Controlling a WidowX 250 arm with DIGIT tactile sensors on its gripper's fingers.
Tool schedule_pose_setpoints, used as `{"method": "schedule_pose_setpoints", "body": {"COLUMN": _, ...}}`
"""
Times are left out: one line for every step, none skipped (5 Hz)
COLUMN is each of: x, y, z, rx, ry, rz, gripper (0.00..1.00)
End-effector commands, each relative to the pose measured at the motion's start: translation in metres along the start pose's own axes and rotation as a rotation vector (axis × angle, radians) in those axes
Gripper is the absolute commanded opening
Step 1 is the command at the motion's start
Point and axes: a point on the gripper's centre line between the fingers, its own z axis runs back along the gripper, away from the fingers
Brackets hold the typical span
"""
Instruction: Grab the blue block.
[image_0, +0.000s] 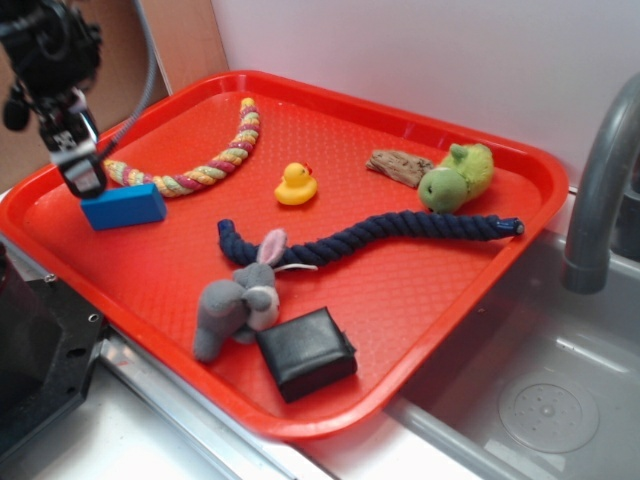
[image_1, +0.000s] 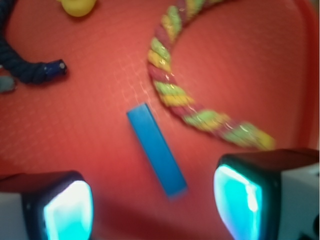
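The blue block (image_0: 124, 207) lies flat on the red tray (image_0: 420, 300) near its left edge. In the wrist view the blue block (image_1: 156, 148) runs diagonally, its lower end reaching in between my fingers. My gripper (image_0: 82, 178) hangs just above the block's left end in the exterior view. Seen from the wrist, the gripper (image_1: 152, 210) is open, its two glowing cyan pads wide apart with only tray floor and the block's end between them. Nothing is held.
A multicoloured braided rope (image_0: 214, 160) curves just behind the block, and the same rope (image_1: 200, 107) lies close to the right finger. Further right sit a yellow duck (image_0: 296, 185), a navy rope (image_0: 390, 232), a grey bunny (image_0: 238, 298), a black pouch (image_0: 305, 352) and a green plush (image_0: 457, 177).
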Motion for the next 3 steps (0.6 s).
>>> {"method": "schedule_pose_setpoints", "body": {"x": 0.0084, "y": -0.0125, "z": -0.0453, "rx": 0.009, "ry": 0.076, "rz": -0.075, "gripper": 1.00}}
{"method": "schedule_pose_setpoints", "body": {"x": 0.0093, "y": -0.0126, "z": -0.0446, "rx": 0.011, "ry": 0.067, "rz": -0.061, "gripper": 0.00}}
{"method": "schedule_pose_setpoints", "body": {"x": 0.0102, "y": -0.0132, "z": -0.0431, "rx": 0.018, "ry": 0.076, "rz": -0.058, "gripper": 0.00}}
